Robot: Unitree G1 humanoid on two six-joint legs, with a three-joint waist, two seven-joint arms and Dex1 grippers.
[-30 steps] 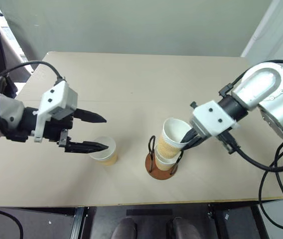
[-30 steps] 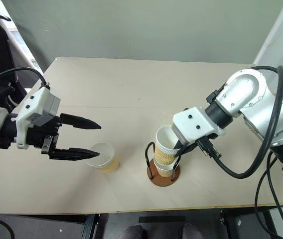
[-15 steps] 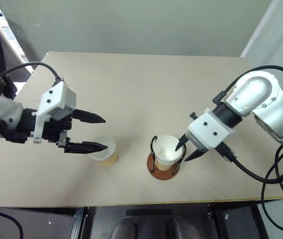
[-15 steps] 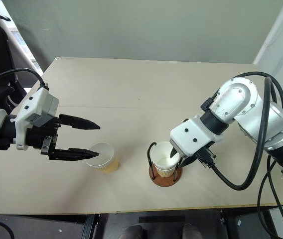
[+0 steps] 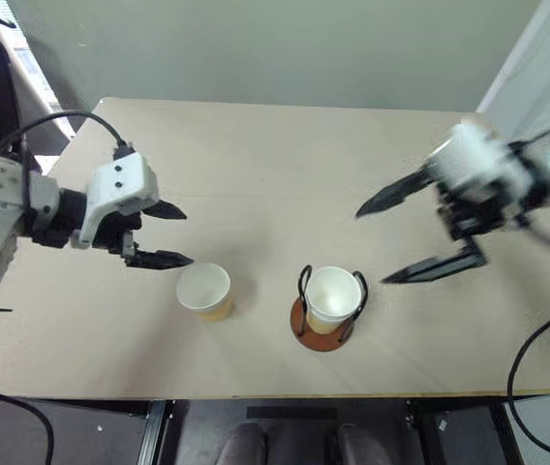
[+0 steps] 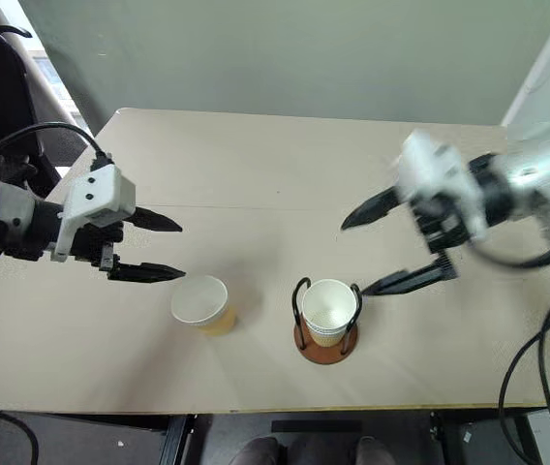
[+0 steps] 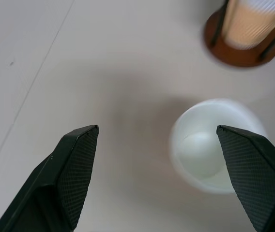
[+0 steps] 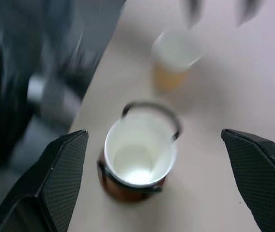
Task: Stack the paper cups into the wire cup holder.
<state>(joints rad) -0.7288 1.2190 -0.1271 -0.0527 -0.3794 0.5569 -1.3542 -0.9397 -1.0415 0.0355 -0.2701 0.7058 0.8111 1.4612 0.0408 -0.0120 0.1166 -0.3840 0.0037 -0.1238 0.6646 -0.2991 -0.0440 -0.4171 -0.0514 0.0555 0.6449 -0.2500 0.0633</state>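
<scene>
The wire cup holder (image 5: 301,321) stands near the table's front edge, and nested paper cups (image 5: 333,294) sit upright between its black loops. A third paper cup (image 5: 204,290) stands alone, open end up, to the left of the holder. My left gripper (image 5: 186,236) is open, just left of and above that loose cup, with nothing between its fingers. In the left wrist view the loose cup (image 7: 214,145) lies ahead, close to one finger. My right gripper (image 5: 373,246) is wide open and empty, lifted off to the right of the holder. The right wrist view looks down into the stacked cups (image 8: 138,157).
The pale table (image 5: 285,165) stretches back behind the cups. Its front edge runs close below the holder. Black cables hang off both arms at the table's sides, and a dark chair stands at the far left.
My right gripper let go of the cup, which dropped fully into the holder. It then opened wide and pulled up and away to the right. The left gripper edged back from the loose cup.
</scene>
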